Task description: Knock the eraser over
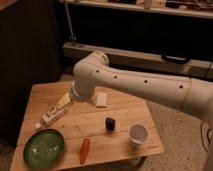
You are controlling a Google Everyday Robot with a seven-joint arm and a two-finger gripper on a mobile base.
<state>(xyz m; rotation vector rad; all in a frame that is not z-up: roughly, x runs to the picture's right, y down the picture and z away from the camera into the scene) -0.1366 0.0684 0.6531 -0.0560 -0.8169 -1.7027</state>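
Gripper [62, 102] near tube [52, 118]; arm [135, 86] beside eraser [101, 99].

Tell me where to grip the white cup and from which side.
Probably best to grip the white cup by its side wall, coming from the right of the view: it stands upright, mouth up, with a small black object close on its left. The claw is across the table, low, left of the eraser.
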